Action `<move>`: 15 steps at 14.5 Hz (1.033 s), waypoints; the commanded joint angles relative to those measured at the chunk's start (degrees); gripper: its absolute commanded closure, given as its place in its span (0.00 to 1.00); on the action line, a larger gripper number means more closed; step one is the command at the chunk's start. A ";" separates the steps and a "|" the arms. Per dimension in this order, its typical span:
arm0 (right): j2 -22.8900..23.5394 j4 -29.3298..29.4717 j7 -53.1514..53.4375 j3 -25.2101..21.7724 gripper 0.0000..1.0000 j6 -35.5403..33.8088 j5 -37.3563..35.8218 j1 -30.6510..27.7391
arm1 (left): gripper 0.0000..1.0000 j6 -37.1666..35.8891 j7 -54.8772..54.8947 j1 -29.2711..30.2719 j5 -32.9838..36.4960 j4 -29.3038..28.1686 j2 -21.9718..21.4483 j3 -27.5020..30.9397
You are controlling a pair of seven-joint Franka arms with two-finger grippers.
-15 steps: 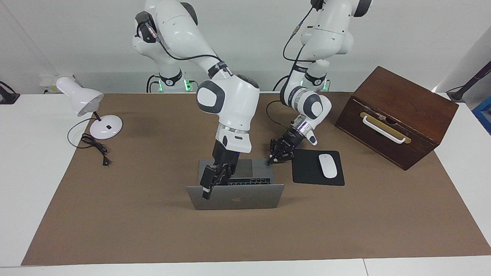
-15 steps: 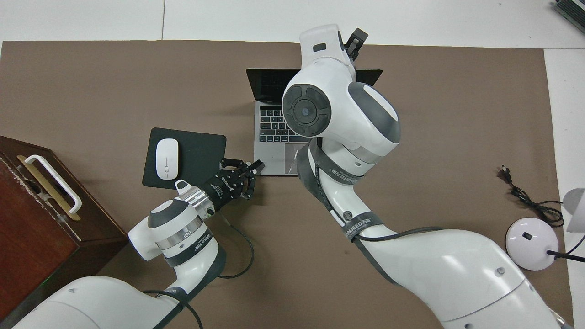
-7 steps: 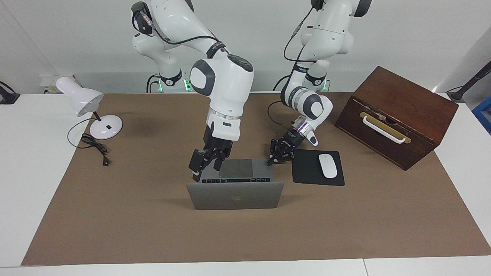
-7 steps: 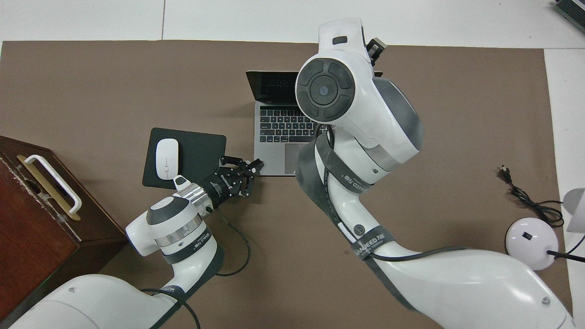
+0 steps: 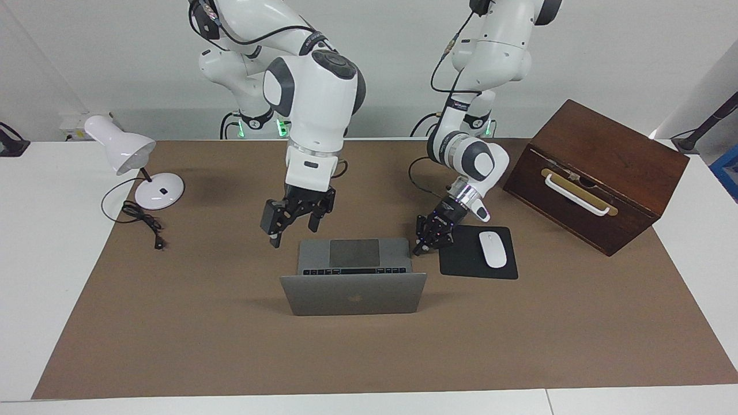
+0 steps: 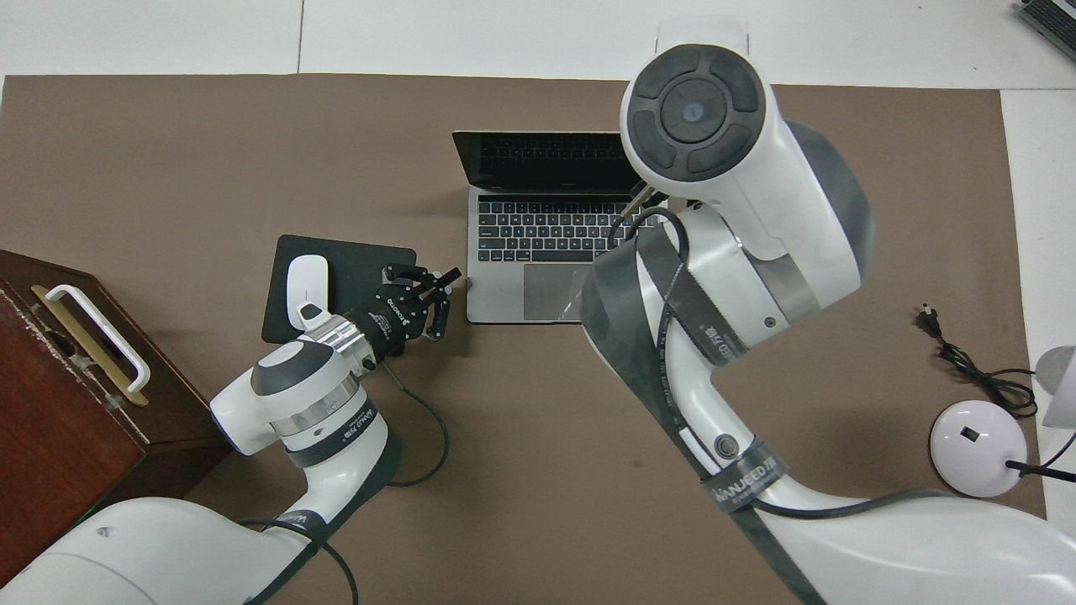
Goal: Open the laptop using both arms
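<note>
The left gripper [image 5: 422,245] sits low between the laptop [image 5: 354,276] and the black mouse pad [image 5: 477,252], just beside the corner of the laptop's base nearest the robots, its fingertips pinched together with nothing between them; whether it touches the base cannot be told. The right gripper [image 5: 293,222] hangs in the air over the brown mat [image 5: 173,323], off the base's other near corner, jaws spread wide and empty.

Next out, the laptop itself: it sits mid-table with its trackpad edge toward the robots, and the lid [image 5: 353,295] stands up near vertical, keyboard [image 6: 546,231] showing in the overhead view. The opening looks essentially done.

As for handling, this is a thin metal machine, stiff and smooth, and probably slippery under hard fingertips. The base is light enough to skid or tip when the lid is pushed, so one gripper should hold down a near corner of the palm rest, clear of the keys. The lid is best moved by its top edge, gently; the screen behind it is the fragile part, and the hinge resists.
</note>
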 commanded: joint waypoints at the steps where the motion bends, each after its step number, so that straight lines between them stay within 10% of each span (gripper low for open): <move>1: -3.08 -1.68 -0.55 0.27 0.00 -2.72 2.71 -1.12 | 1.00 2.92 -0.44 0.85 3.13 0.68 -2.19 -0.69; 15: -12.66 -1.85 5.69 0.00 0.00 -12.22 16.60 -12.37 | 1.00 4.42 -0.62 7.35 37.67 8.15 -2.11 -0.08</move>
